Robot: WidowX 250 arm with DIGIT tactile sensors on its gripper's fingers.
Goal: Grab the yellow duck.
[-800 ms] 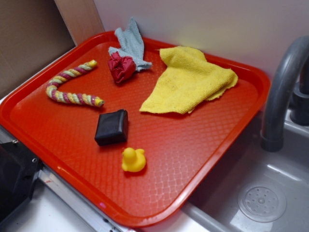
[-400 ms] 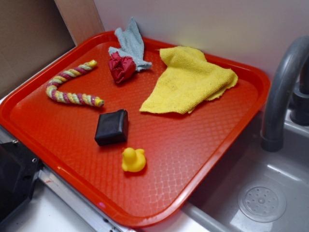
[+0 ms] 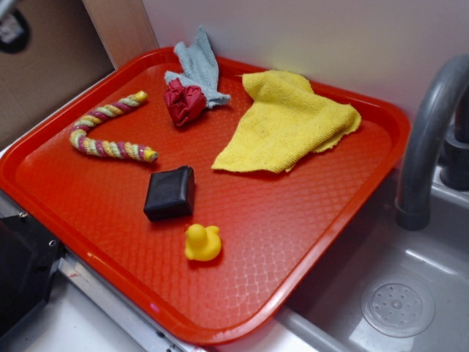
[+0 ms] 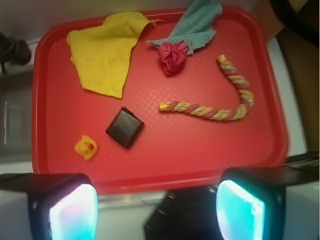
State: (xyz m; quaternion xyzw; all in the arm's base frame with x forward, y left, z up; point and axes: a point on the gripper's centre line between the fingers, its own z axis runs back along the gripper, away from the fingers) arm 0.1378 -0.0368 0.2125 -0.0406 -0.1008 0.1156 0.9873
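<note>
The yellow duck (image 3: 202, 243) is a tiny glossy rubber duck on the red tray (image 3: 308, 242), near its front edge, just below a black block (image 3: 170, 193). In the wrist view the duck (image 4: 86, 147) lies at the tray's left, left of the black block (image 4: 125, 128). My gripper (image 4: 156, 210) is open and empty, high above the tray's near rim and well away from the duck. Its two pads (image 4: 72, 212) glow cyan at the bottom of the wrist view. In the exterior view only a small dark part shows at the top left corner.
On the tray lie a large yellow cloth (image 3: 289, 123), a grey rag (image 3: 198, 67), a red crumpled ball (image 3: 183, 101) and a striped rope toy (image 3: 110, 136). A grey faucet (image 3: 429, 139) and sink (image 3: 396, 304) stand right of the tray. A black box (image 3: 22, 271) sits at the front left.
A small dark part of the arm has come into the exterior view's top left corner. The duck and other things on the tray have not moved.
</note>
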